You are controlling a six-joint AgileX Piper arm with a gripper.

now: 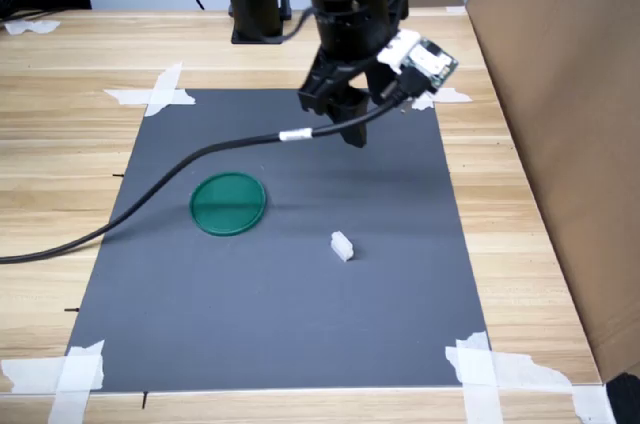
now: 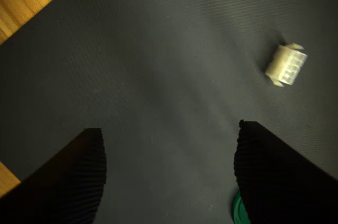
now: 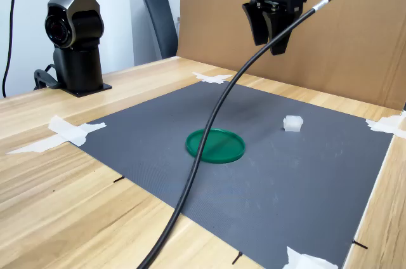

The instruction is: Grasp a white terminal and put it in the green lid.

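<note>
We see the tiny white plastic terminal block (image 1: 342, 246) lying on the dark grey mat (image 1: 300, 324), out ahead of our black gripper's (image 1: 340, 114) fingers. The flat round green plastic lid (image 1: 228, 203) lies near it. Our fingers are wide apart, holding nothing, high above the mat.

From my console, the wrist view shows only a sliver of the green lid (image 2: 238, 209) behind a finger (image 2: 280, 176), and a black cable (image 3: 209, 142) crosses it in the second exterior view.
</note>
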